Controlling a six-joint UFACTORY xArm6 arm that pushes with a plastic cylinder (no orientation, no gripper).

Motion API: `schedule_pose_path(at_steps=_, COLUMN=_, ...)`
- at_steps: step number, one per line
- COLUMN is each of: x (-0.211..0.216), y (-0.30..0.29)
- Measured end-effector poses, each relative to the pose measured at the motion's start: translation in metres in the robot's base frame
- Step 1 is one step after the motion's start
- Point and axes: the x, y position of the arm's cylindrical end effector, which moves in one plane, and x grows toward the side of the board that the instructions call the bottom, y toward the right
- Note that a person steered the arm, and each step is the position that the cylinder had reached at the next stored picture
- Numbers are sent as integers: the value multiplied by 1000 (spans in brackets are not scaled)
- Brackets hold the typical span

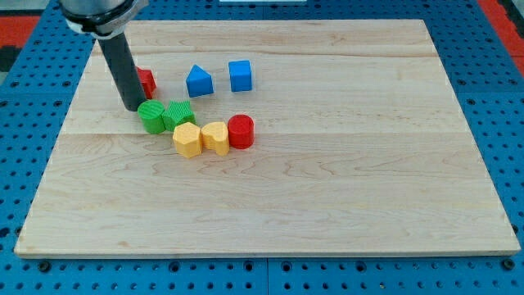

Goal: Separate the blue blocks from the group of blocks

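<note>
Two blue blocks sit near the view's top: a house-shaped blue block (199,81) and a blue cube (240,74) just to its right. My tip (133,107) stands at the view's left, just left of a round green block (151,116) and in front of a red block (146,80), which the rod partly hides. A second green block (178,114) touches the round one. Below them lie a yellow hexagonal block (187,139), a yellow heart-like block (215,136) and a red cylinder (241,131) in a row. The blue blocks stand apart from that cluster.
The wooden board (327,180) lies on a blue perforated table (24,123). The arm's body (97,12) enters from the view's top left.
</note>
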Motion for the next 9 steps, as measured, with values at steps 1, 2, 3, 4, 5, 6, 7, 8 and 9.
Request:
schedule_pose_path(at_steps=1, x=-20, y=25)
schedule_pose_path(at_steps=2, x=-54, y=42)
schedule_pose_path(at_steps=3, x=-50, y=122)
schedule_pose_path(at_steps=4, x=-59, y=148)
schedule_pose_path(at_steps=5, x=-67, y=146)
schedule_pose_path(at_steps=6, x=-72, y=146)
schedule_pose_path(at_steps=7, x=-79, y=146)
schedule_pose_path(at_steps=8, x=-85, y=146)
schedule_pose_path(at_steps=9, x=-89, y=146)
